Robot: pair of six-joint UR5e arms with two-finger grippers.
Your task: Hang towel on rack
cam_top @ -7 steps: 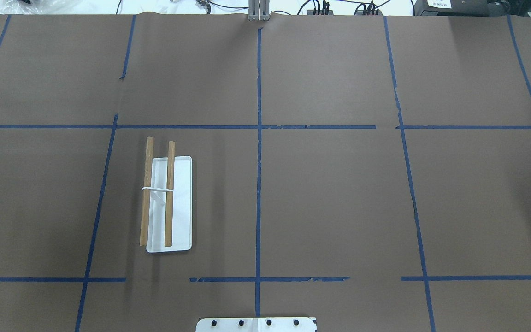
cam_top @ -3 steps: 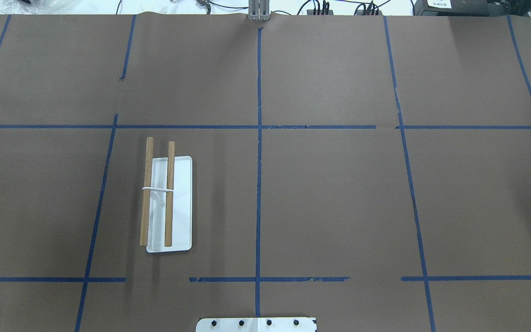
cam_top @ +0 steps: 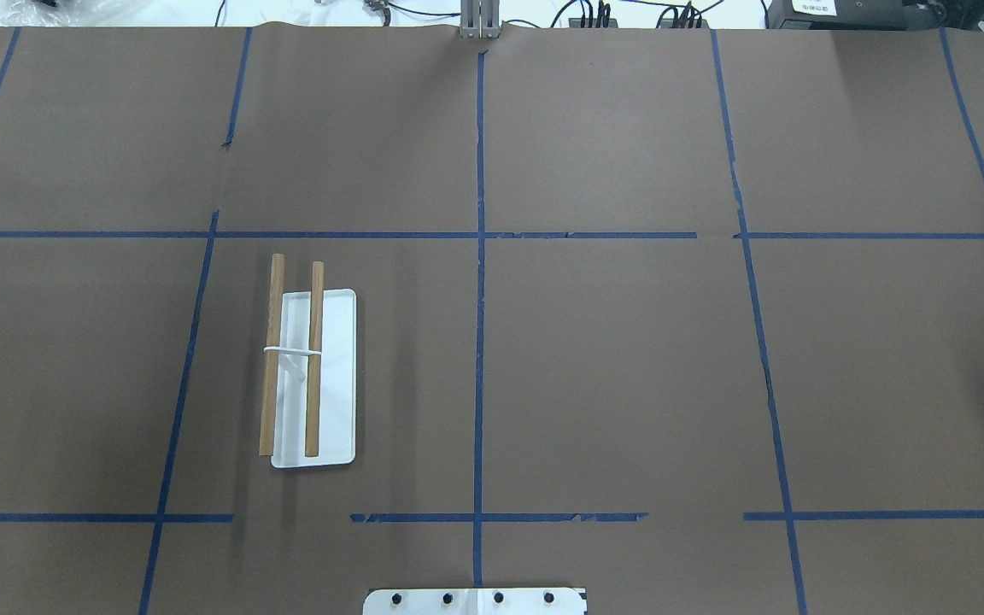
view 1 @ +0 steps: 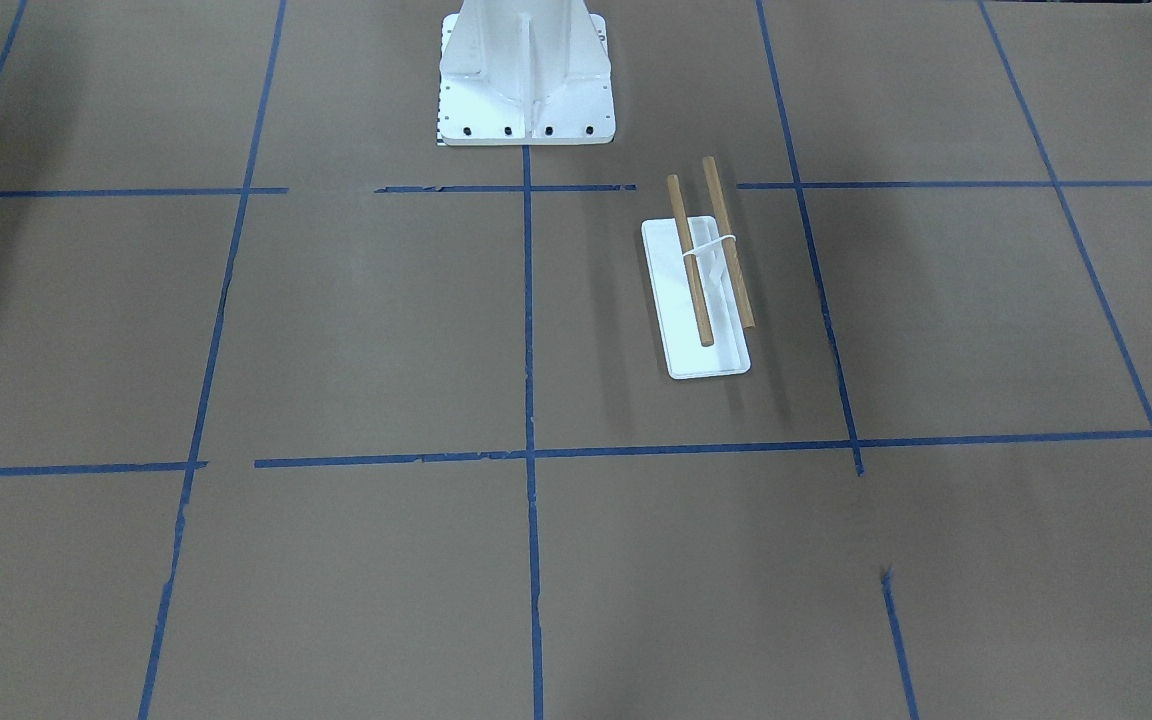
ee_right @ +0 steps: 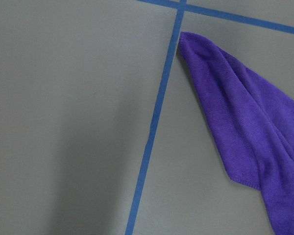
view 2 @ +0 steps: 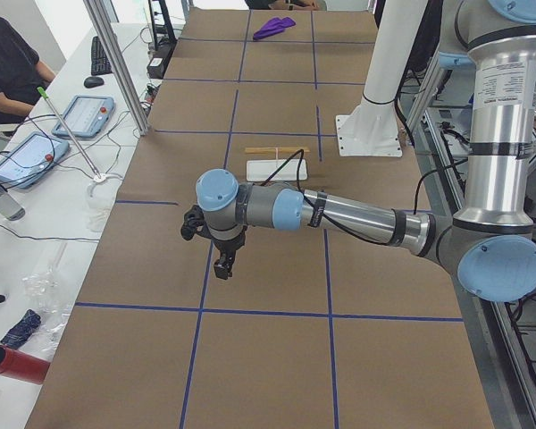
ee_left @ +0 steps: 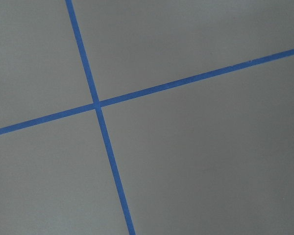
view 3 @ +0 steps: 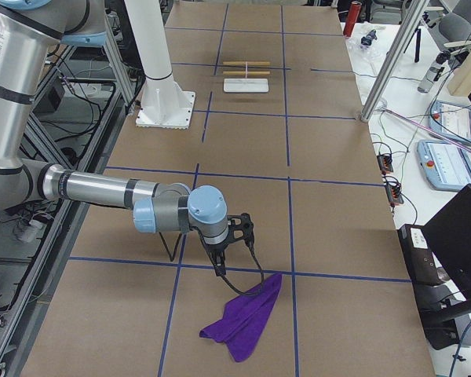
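At the table's right end the towel (view 3: 243, 320) lies just beside our right hand (view 3: 219, 267), which is open, so we want a clean corner pinch first.

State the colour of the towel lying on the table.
Deep purple, plain with no pattern. The towel shows best in the right wrist-mounted view.

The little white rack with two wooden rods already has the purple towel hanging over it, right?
Not quite. The rack does have two wooden rods, but they are bare in the overhead view. The exterior right view shows the towel lying on the table, far from the rack.
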